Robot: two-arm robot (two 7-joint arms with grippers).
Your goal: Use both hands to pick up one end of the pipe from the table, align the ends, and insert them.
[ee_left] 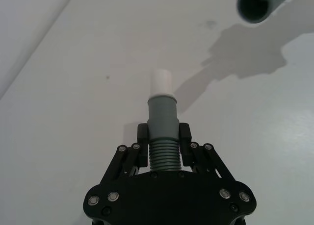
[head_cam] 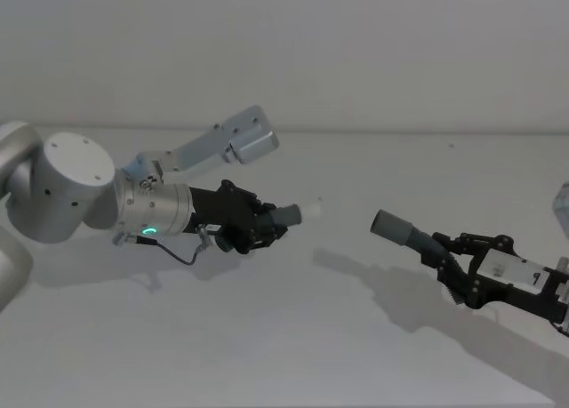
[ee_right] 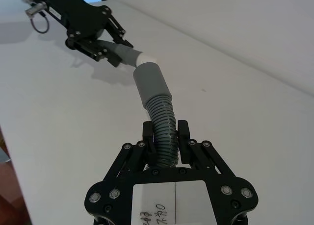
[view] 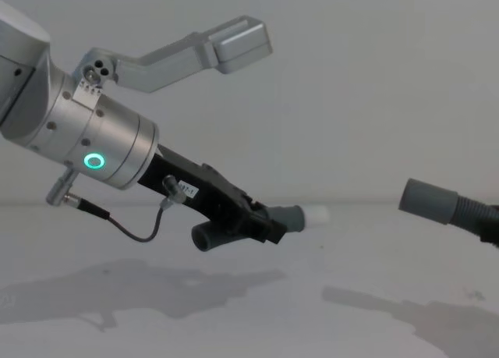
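Both pieces of the pipe hang above the table [head_cam: 267, 346]. My left gripper [head_cam: 267, 228] on its silver wrist with the green ring light is shut on the short piece [head_cam: 289, 216], whose white-tipped end [head_cam: 311, 211] points right. The left wrist view has the fingers [ee_left: 185, 133] clamped on this piece's ribbed part below the collar [ee_left: 162, 112]. My right gripper [head_cam: 447, 259] is shut on the ribbed piece [ee_right: 164, 122], and its wide grey socket end [head_cam: 393, 228] points left. The two ends face each other across a gap, the socket sitting slightly lower in the head view.
A silver bracket [head_cam: 233, 143] juts up behind the left wrist, and a thin cable loop [head_cam: 182, 255] hangs below it. A plain wall rises behind the table. The table's edge and brown floor [ee_right: 7, 205] lie to one side.
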